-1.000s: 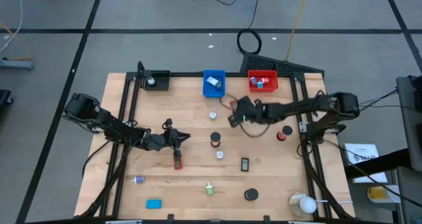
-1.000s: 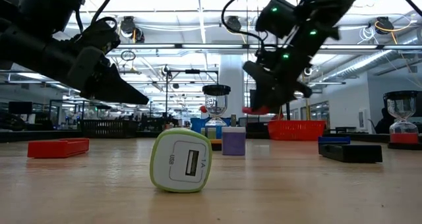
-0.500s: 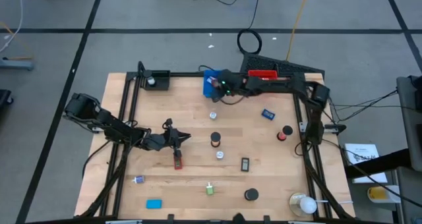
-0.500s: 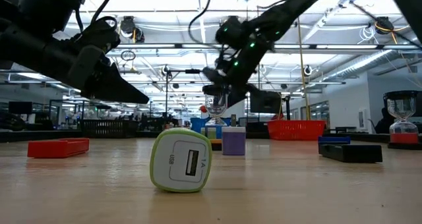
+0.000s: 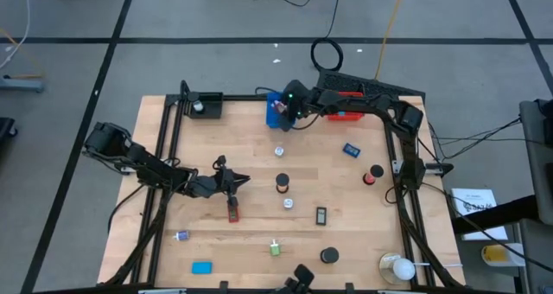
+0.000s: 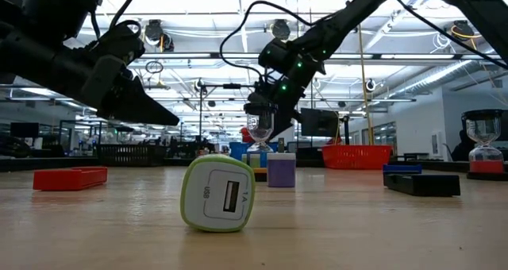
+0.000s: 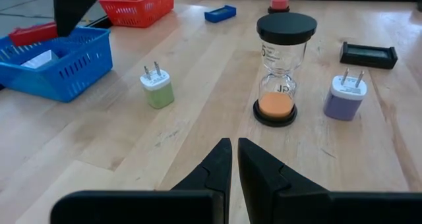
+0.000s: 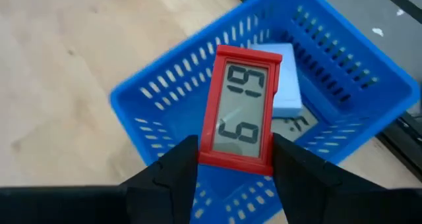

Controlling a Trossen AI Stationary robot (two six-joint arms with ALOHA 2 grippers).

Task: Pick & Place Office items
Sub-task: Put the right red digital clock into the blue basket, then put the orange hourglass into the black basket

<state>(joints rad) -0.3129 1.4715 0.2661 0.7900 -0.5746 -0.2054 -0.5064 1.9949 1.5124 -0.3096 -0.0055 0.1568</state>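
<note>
Landmark: blue bin (image 5: 279,110), at the tabletop's (image 5: 251,156) far edge.

Item 1, red-framed digital timer (image 8: 241,117). I see it clamped between the right claw's (image 8: 236,159) two fingers (image 8: 173,162), which press on its long sides; it hangs directly above the inside of the blue bin. In the bin under it lies a pale blue block (image 8: 282,79).

Item 2, right claw. In the high view (image 5: 288,106) it sits over the blue bin, and the timer itself shows in part at the claw's tip. The low view shows the claw (image 6: 262,121) held up off the tabletop, though what it grips is too dark for me to make out there.

Item 3, left claw (image 5: 233,183). It waits well to the near-left of the blue bin, fingers pinched together with nothing between them; its wrist view (image 7: 232,159) shows only a hairline gap.

Item 4, loose pieces seen from the left wrist: a green plug adapter (image 7: 158,87), a black-capped sand timer (image 7: 282,69) with orange sand, a lilac plug adapter (image 7: 345,95), a flat black piece (image 7: 368,53) and a small blue block (image 7: 220,13). The red bin (image 7: 138,3) stands just beside the blue one.

Item 5, low view only: a green-rimmed USB charger (image 6: 219,194) close to the lens, blocking much of the tabletop behind it.
</note>
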